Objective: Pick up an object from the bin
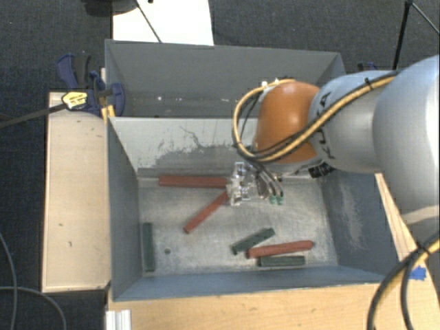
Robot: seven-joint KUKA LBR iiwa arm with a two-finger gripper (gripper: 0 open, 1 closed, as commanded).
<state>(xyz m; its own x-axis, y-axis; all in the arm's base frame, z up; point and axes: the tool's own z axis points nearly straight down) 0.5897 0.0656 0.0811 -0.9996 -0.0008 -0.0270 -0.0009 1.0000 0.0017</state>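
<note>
One slanted red-brown stick (205,214) ends at the jaws.

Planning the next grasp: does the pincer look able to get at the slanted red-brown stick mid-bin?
Probably yes. The slanted red-brown stick lies bare on the bin floor, nothing on it, its upper end right by the pincer. The red-brown stick along the back wall ends close by and may crowd it.

You have a long red stick (192,181) at the back, a dark green stick (147,246) at left, and front right a slanted green stick (252,241), short red stick (282,249) and level green stick (280,260).
</note>
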